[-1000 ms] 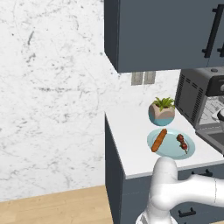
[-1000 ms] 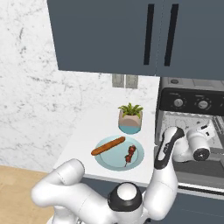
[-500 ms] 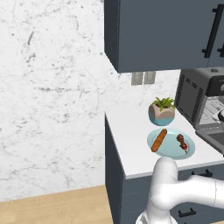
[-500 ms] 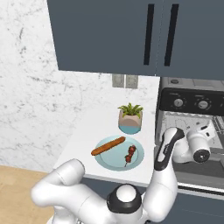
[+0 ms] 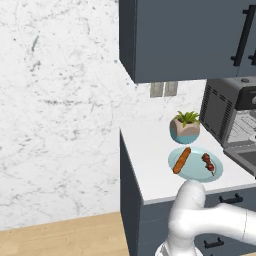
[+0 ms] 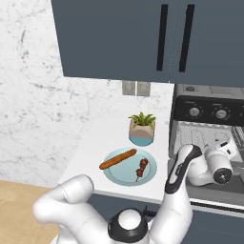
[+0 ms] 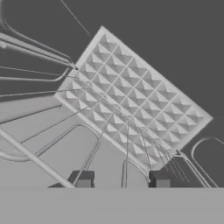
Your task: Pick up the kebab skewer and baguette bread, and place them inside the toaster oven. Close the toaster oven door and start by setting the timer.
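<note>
Gripper (image 7: 121,180) sits at the toaster oven (image 6: 209,138) mouth, fingertips (image 7: 83,179) spread apart with nothing between them, looking along the wire rack (image 7: 131,105). Toaster oven door (image 6: 209,190) is folded down flat in front of the cavity; the hand hangs just above it.

Baguette bread (image 5: 181,160) and kebab skewer (image 5: 208,163) both lie on the light-blue plate (image 5: 196,172) near the counter's (image 5: 150,160) front edge, loaf on the plate's left half, skewer on its right, apart from each other. Potted plant (image 5: 185,127) stands behind the plate, toward the wall. Rack looks bare.

Judgement: nothing loaded yet; the pick comes next. Best to back the hand clear of the door, swing left over the plate, and come down across the skewer's middle, jaws set crosswise to its length, without nudging the loaf.
</note>
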Controlling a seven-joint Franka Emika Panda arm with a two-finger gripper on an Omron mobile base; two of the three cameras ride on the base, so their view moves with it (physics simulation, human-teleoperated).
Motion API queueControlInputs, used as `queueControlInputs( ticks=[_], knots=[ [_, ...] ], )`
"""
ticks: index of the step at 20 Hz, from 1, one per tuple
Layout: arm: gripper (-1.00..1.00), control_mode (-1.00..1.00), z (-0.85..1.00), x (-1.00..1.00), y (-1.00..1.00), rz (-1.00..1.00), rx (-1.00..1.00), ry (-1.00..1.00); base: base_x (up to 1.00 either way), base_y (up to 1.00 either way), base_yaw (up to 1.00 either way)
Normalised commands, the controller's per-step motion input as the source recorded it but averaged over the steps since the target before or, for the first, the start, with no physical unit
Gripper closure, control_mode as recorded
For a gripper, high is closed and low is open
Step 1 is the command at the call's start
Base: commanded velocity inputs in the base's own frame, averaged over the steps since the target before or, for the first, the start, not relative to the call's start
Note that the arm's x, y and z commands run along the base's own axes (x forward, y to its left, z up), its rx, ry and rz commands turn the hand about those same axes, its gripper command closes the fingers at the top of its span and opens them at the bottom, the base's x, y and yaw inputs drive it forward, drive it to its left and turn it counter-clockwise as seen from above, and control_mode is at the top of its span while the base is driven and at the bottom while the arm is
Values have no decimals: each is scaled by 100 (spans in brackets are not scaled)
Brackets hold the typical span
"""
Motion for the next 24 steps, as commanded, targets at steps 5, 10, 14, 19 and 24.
queueControlInputs(
  ticks=[5, 10, 14, 19, 24],
  knots=[
    [100, -100, -25, -71, 8, 0, 0, 8, 0, 0, 0],
    [100, -100, -34, -81, 9, 0, 0, 3, 0, 0, 0],
    [100, -100, -16, -69, 0, 0, 0, 2, 0, 0, 0],
    [100, -100, -5, -41, 1, 0, 0, 3, 0, 0, 0],
    [-100, -100, 0, -17, 1, 0, 0, 4, 0, 0, 0]
  ],
)
